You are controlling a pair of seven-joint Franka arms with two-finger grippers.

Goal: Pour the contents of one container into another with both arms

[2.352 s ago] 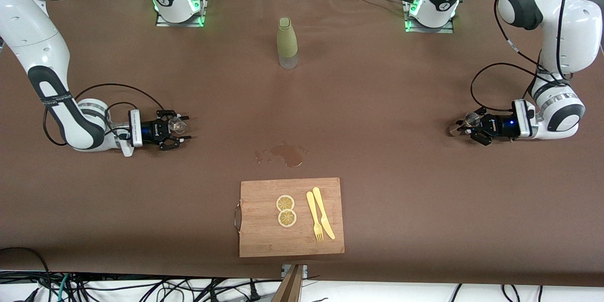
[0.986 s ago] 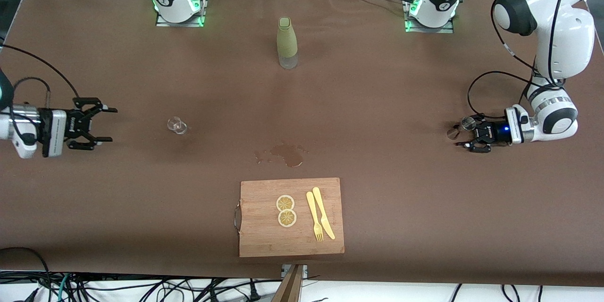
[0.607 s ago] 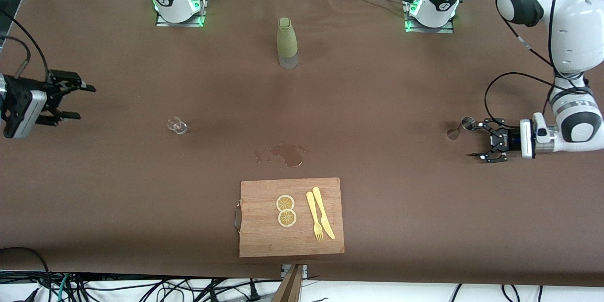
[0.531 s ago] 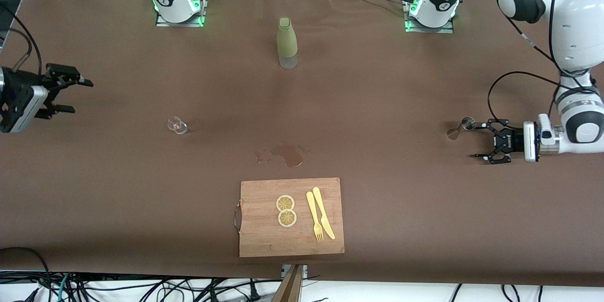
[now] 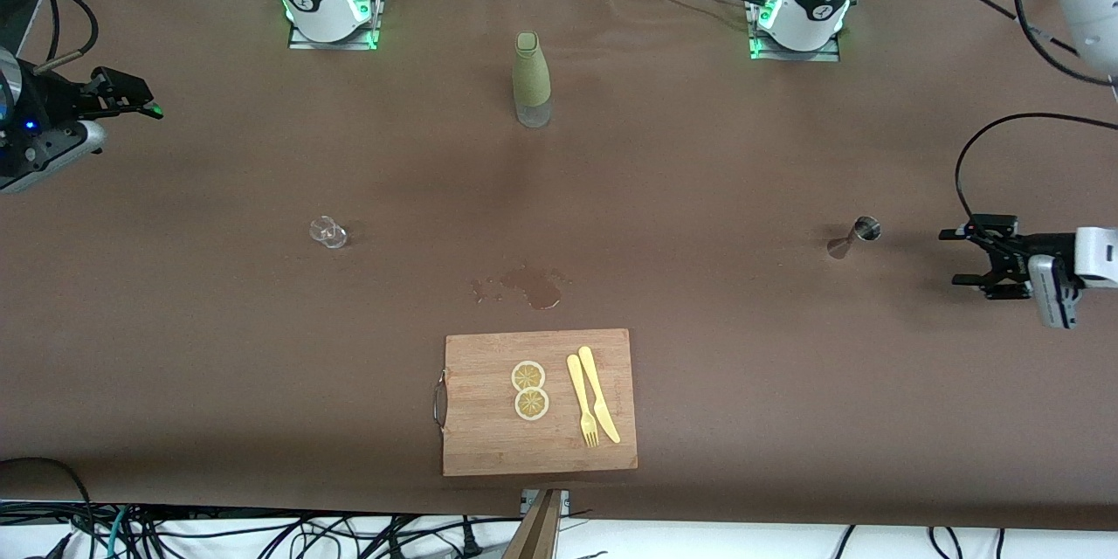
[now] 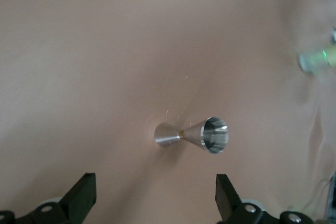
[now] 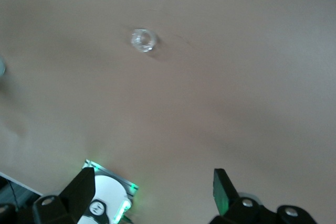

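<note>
Both jaws gape, well apart from cup (image 5: pixel 327 232) and jigger (image 5: pixel 857 237)

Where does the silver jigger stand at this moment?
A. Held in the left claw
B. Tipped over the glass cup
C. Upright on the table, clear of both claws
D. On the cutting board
C: the jigger stands on the brown table toward the left arm's end, with the open left claw apart from it and the open right claw at the table's right-arm end.
</note>
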